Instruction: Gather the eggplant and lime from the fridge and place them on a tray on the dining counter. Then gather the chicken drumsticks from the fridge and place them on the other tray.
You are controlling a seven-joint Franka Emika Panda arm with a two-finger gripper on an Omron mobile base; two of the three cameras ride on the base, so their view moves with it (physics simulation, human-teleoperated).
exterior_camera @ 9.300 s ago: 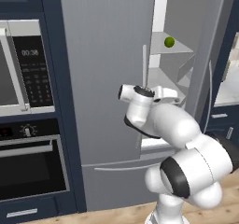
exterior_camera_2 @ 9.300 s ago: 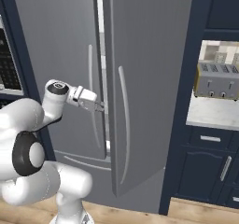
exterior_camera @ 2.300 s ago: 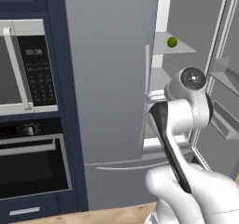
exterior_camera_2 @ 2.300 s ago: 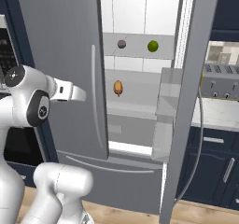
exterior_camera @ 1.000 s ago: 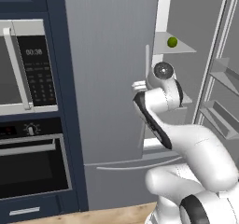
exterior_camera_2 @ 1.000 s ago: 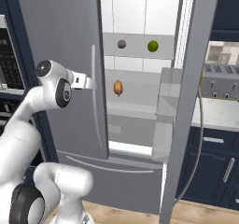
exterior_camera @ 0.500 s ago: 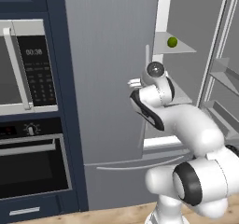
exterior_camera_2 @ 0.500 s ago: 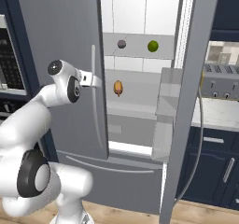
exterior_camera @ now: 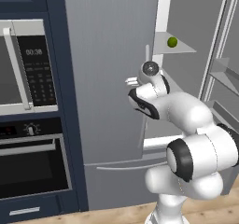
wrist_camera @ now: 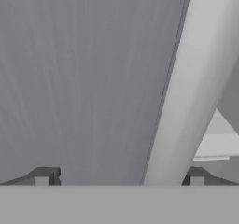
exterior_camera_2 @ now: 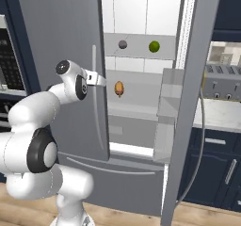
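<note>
Fridge (exterior_camera_2: 61,55): a tall grey unit across the middle of both base views; its left door is closed, its right door (exterior_camera_2: 188,98) stands swung open toward the lower right of the right base view, baring the white shelves inside.
Oven stack (exterior_camera: 28,106): a microwave over a wall oven in dark blue cabinetry, left side of the left base view.
Toaster (exterior_camera_2: 221,84): on a pale counter at the right edge of the right base view, behind the open door.
Left door handle (exterior_camera_2: 95,86): a pale upright bar on the closed door; in the hand view it runs as a thick slanted bar from upper right to lower middle.
Gripper (exterior_camera_2: 100,80): left of centre in the right base view, just at the handle, jaws spread wide with nothing between them except the bar, which they do not clamp; the two finger tips (wrist_camera: 44,176) sit far apart at the bottom of the hand view.
Chicken drumstick (exterior_camera_2: 119,88): orange-brown, on the middle shelf, centre of the right base view.
Lime (exterior_camera_2: 154,46): green, on the upper shelf, above and right of the drumstick.
Eggplant (exterior_camera_2: 123,44): small, dark and round-looking, on the same shelf, left of the lime.
</note>
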